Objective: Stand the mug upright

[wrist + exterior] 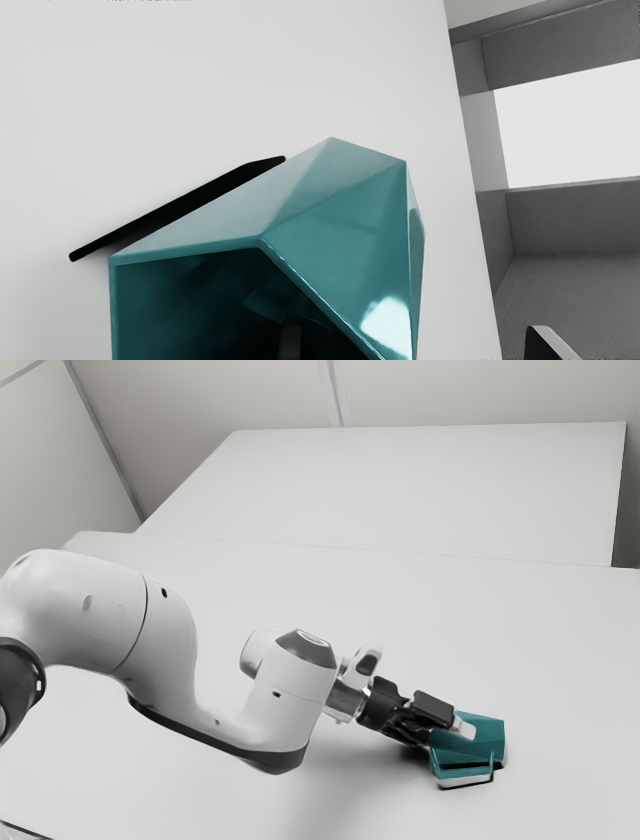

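Black fingers [553,347] are standing apart on the gripper [418,343], so they are not squeezing anything. One is poking into the mug's mouth, and the other is waiting outside, with the mug's wall between them. The blue-green mug [488,738] is lying on its side at the lower right of the exterior view, and its mouth is facing the gripper.

If the fingers are closing next, the outside one is having a longer way to go — so the inside one could be dragging the mug along and making it slide or roll. The sides are bending at sharp corners, so a pinch on a corner could be slipping. If they are holding just a bit near the mouth, the heavy end could be swinging down while the mug is turning. If they are letting go while it is leaning, it could be tipping back over.

Farther out, the white arm [165,610] is reaching low across the white table [300,590] from the left of the exterior view — dipping more could be bumping the hand on the table.
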`<state>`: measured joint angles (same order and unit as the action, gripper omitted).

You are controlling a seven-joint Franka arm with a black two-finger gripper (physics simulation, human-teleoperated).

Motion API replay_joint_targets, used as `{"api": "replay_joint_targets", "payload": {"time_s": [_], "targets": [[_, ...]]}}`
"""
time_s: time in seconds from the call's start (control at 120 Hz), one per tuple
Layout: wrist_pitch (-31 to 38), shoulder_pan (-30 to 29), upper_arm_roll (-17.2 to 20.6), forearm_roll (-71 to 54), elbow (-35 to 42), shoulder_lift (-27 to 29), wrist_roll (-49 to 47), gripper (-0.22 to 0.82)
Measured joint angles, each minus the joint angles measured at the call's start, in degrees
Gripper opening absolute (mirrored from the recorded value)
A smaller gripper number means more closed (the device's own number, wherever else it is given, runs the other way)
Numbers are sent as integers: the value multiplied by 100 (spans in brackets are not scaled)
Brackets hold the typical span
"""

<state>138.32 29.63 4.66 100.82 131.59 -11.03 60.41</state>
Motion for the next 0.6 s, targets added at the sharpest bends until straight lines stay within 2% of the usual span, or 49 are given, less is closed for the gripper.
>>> {"api": "replay_joint_targets", "payload": {"time_s": [0.333, 0.6], "targets": [[-39, 60, 3, 81, -70, -6, 164, 21], [-41, 78, 5, 88, -70, -8, 245, -5]]}}
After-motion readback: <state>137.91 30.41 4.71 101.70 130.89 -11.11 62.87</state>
